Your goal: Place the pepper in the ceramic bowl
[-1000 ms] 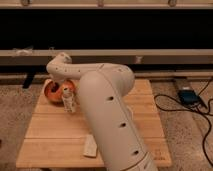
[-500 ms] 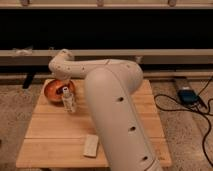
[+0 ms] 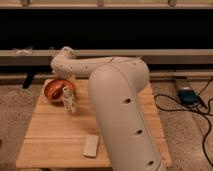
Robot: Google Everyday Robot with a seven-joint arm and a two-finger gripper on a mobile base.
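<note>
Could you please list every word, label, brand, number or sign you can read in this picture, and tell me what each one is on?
None can be read.
The small white bottle by the round orange ceramic bowl may carry a label, but it is too blurred to read.
The flat pale rectangular block on the wooden table shows no marks.
The end effector sits at the bowl's right rim, beside the bottle.

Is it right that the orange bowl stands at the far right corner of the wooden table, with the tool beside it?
Not quite. In the camera view the ceramic bowl stands at the far left corner of the wooden table, not the right. The rest holds: the tool hangs beside it, at its right edge.
</note>
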